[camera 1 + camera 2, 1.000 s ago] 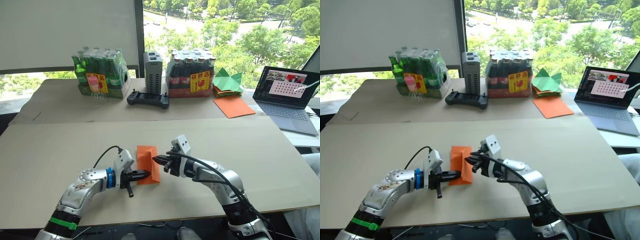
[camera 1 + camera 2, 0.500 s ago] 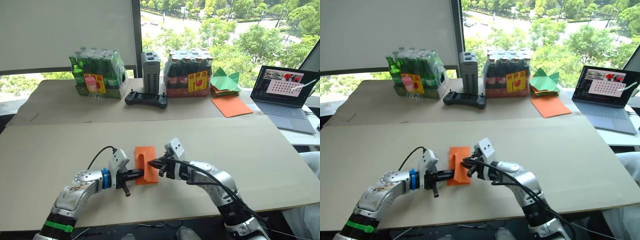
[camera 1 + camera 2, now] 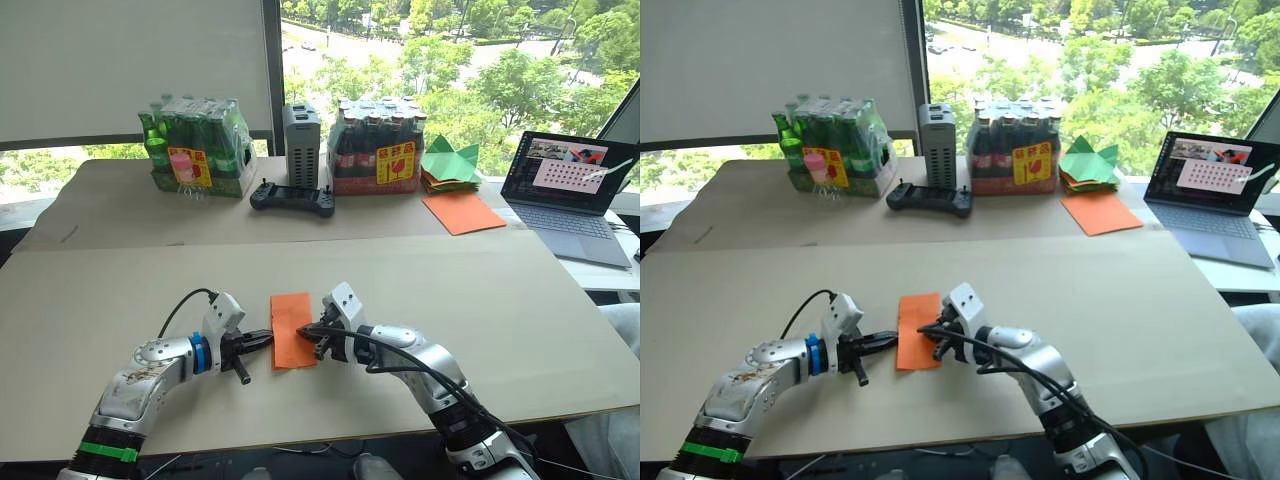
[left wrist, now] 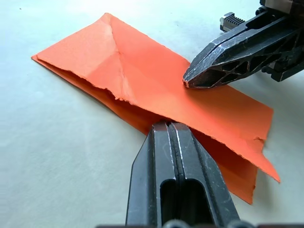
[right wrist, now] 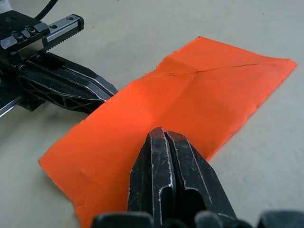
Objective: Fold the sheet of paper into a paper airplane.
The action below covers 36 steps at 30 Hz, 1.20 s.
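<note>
The sheet of paper lies on the tan table as a folded orange rectangle with crease lines and a rough edge, its upper layer slightly lifted. My left gripper is shut, and its tip touches the sheet's left edge. My right gripper is also shut; it comes in from the right and its tip rests on top of the sheet. The two grippers point at each other across the paper. The paper airplane is out of view.
At the back of the table stand a pack of green bottles, a grey box, a pack of dark bottles and a black controller. Green paper pieces, a smooth orange sheet and a laptop sit back right.
My left gripper has drawn back leftward from over the sheet to its left edge. The raised fold now lies flatter. My right gripper has shifted slightly left, its tip on the paper.
</note>
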Tool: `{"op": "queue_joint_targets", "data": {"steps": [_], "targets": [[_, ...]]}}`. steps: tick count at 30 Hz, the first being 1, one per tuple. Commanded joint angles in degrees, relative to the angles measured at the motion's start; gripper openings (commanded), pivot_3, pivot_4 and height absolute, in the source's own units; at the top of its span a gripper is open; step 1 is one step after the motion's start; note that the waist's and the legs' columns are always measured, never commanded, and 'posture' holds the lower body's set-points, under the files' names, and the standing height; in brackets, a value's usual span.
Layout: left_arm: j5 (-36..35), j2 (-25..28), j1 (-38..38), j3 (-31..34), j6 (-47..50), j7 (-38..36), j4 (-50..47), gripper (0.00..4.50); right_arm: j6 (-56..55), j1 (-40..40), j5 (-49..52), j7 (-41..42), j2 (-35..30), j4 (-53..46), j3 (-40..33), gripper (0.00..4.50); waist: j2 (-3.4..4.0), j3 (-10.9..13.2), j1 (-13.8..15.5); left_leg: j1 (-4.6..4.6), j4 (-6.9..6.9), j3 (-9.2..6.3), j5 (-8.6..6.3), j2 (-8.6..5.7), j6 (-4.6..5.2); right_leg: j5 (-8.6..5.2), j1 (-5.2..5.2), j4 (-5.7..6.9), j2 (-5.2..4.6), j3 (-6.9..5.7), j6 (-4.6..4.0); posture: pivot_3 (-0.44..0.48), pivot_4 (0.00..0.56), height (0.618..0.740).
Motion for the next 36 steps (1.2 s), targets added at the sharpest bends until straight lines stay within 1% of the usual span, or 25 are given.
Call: {"op": "queue_joint_targets", "data": {"steps": [1, 3, 6, 8, 12, 14, 18, 23, 28, 36], "targets": [[-0.25, 1.03, -0.45, 2.65, 0.51, 0.88, 0.64, 0.04, -1.13, -0.58, -1.32, -0.51, 0.05, 0.35, 0.00, 0.00, 0.00, 0.00, 0.01, 0.00, 0.00, 0.00, 0.00, 0.00, 0.00, 0.00, 0.00, 0.00, 0.00, 0.00, 0.00, 0.000, 0.150, 0.740], [-1.83, 1.23, -0.74, 4.44, 1.54, 0.73, 0.00, 0.04, -1.08, -0.47, -1.62, -0.48, 0.02, 0.47, 0.14, 0.00, 0.00, 0.00, 0.00, -0.01, 0.00, 0.00, 0.00, 0.00, 0.00, 0.00, -0.01, -0.01, 0.00, 0.00, 0.00, 0.000, 0.150, 0.740], [-6.41, 1.86, -1.04, 8.51, 4.73, -0.35, -2.12, 0.04, -1.15, -0.13, -1.92, -0.49, -0.06, 0.30, 0.36, 0.00, 0.00, 0.00, 0.00, -0.02, 0.00, -0.01, 0.00, 0.00, 0.00, 0.00, -0.02, 0.00, 0.00, 0.00, 0.00, 0.000, 0.150, 0.740], [-8.47, 2.04, -1.14, 9.98, 6.12, -0.70, -3.21, 0.04, -1.12, -0.08, -2.01, -0.53, 0.00, 0.28, 0.36, 0.00, 0.00, 0.00, 0.03, -0.03, 0.00, -0.01, 0.00, 0.01, 0.00, 0.00, -0.02, -0.01, 0.00, -0.01, 0.00, 0.000, 0.150, 0.740], [-15.75, 1.27, -3.10, 13.02, 11.53, -0.36, -7.26, 0.04, -1.01, 0.16, -2.22, -0.53, -0.02, 0.11, 0.33, 0.00, -0.01, 0.01, 0.06, -0.03, 0.00, -0.01, 0.00, 0.00, 0.00, 0.00, 0.00, -0.02, -0.01, -0.01, 0.00, 0.000, 0.150, 0.740], [-17.75, 0.77, -4.06, 12.97, 13.36, 0.22, -8.69, 0.04, -1.03, 0.22, -2.34, -0.49, -0.01, 0.14, 0.32, 0.00, -0.01, 0.00, 0.06, -0.04, 0.00, -0.02, 0.00, 0.00, 0.00, 0.00, 0.00, -0.02, -0.01, -0.01, 0.00, 0.000, 0.150, 0.740], [-16.34, -0.19, -4.23, 8.91, 13.72, 1.00, -9.71, 0.04, -1.18, 0.16, -2.59, -0.80, 0.23, 0.33, 0.06, 0.00, -0.01, 0.00, 0.00, -0.02, 0.00, 0.00, 0.00, 0.00, 0.00, 0.00, 0.01, -0.03, -0.01, -0.01, 0.00, 0.000, 0.150, 0.740], [-10.23, 0.17, -0.94, 2.70, 9.72, 0.26, -7.23, 0.04, -1.31, 0.46, -2.57, -1.68, 0.35, -0.15, -0.78, 0.00, -0.01, 0.00, 0.00, -0.02, 0.00, -0.01, 0.00, -0.01, 0.00, 0.00, 0.00, -0.04, -0.01, 0.00, 0.00, 0.000, 0.150, 0.740], [-6.66, -0.02, 0.04, -0.38, 7.01, -0.47, -4.22, 0.04, -1.18, 0.89, -2.53, -2.14, 0.08, -0.62, -1.41, 0.00, -0.01, 0.00, 0.12, -0.04, 0.00, -0.01, 0.00, -0.01, 0.00, 0.00, 0.00, -0.05, -0.01, -0.01, 0.00, 0.000, 0.150, 0.740], [-2.38, -1.17, -1.13, -3.51, 4.10, -0.21, 0.61, 0.04, -0.97, 0.85, -2.43, -2.81, -0.04, -1.58, -1.54, 0.00, -0.01, 0.00, 0.38, -0.04, 0.00, 0.00, 0.00, -0.02, 0.00, 0.00, 0.03, -0.09, -0.02, -0.01, 0.00, 0.000, 0.150, 0.740]]}}
